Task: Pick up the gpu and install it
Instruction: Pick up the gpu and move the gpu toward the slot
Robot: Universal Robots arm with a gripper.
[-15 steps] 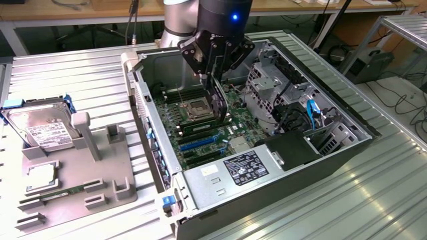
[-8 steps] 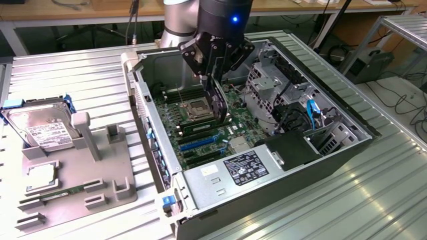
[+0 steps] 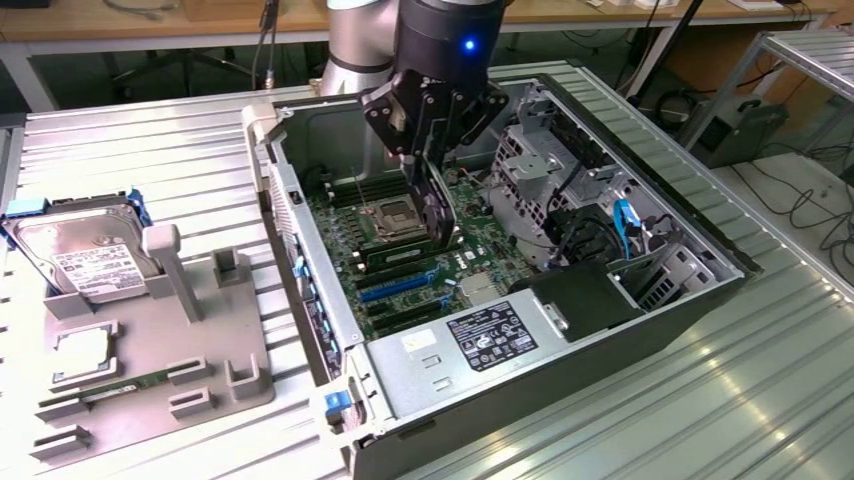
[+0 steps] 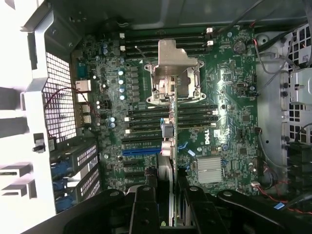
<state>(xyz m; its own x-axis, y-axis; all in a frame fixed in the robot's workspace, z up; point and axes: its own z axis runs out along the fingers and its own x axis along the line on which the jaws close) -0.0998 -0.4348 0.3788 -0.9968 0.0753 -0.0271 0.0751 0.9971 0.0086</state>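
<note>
The gpu (image 3: 439, 215) is a thin black card hanging on edge from my gripper (image 3: 426, 162), which is shut on it inside the open computer case (image 3: 694, 310). The card's lower end is close over the motherboard (image 3: 400, 262), between the CPU socket (image 3: 396, 213) and the blue expansion slot (image 3: 395, 285). In the wrist view the gpu (image 4: 167, 141) appears edge-on as a narrow strip running out from between the black fingers (image 4: 146, 200) of the gripper (image 4: 169, 192). It lies across the memory slots, near the blue slot (image 4: 141, 151) on the motherboard (image 4: 229, 112).
A drive cage (image 3: 547, 180) and cables crowd the case on the exterior view's right. The power supply (image 3: 487, 335) sits at its near end. To the left, a grey fixture tray (image 3: 174, 360) holds a hard drive (image 3: 80, 255), a processor chip (image 3: 83, 345) and a memory stick (image 3: 127, 385).
</note>
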